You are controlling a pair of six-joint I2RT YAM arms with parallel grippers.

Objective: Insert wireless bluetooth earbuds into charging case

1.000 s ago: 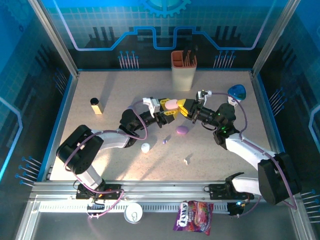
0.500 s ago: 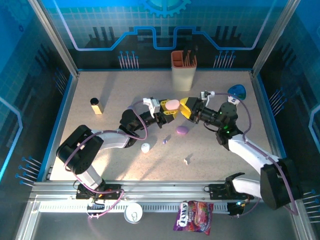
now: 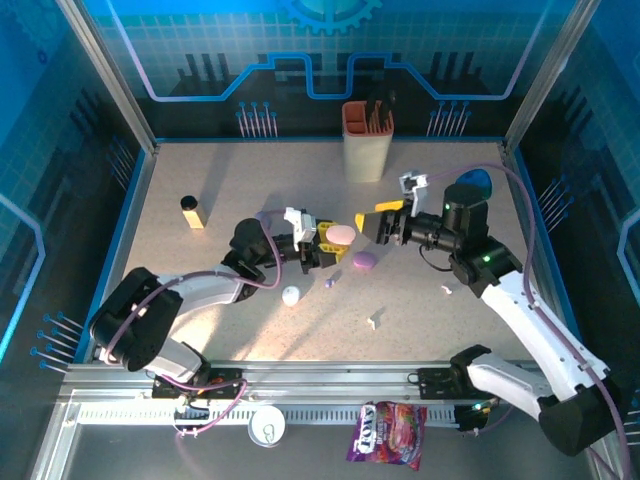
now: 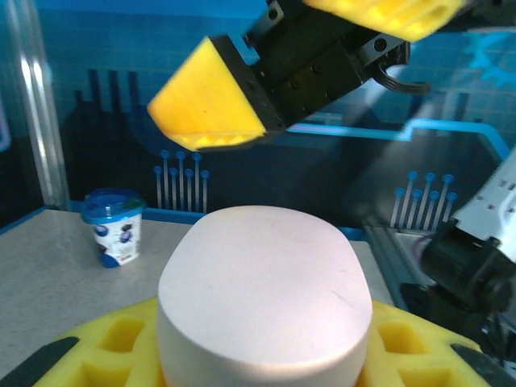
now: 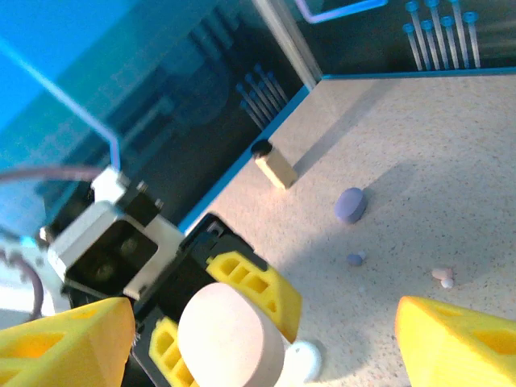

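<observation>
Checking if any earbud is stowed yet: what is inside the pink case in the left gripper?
The pink case shows a smooth, unbroken shell, clamped in the left gripper. No opening faces a camera, so its inside is hidden. A purple earbud lies loose on the table.

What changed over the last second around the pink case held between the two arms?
The right gripper, which had been closed against the pink case, opened wide and backed off to the right. The left gripper kept its hold on the case and brought it slightly toward the near edge. The lilac case, white case and orange holder stayed put.
</observation>
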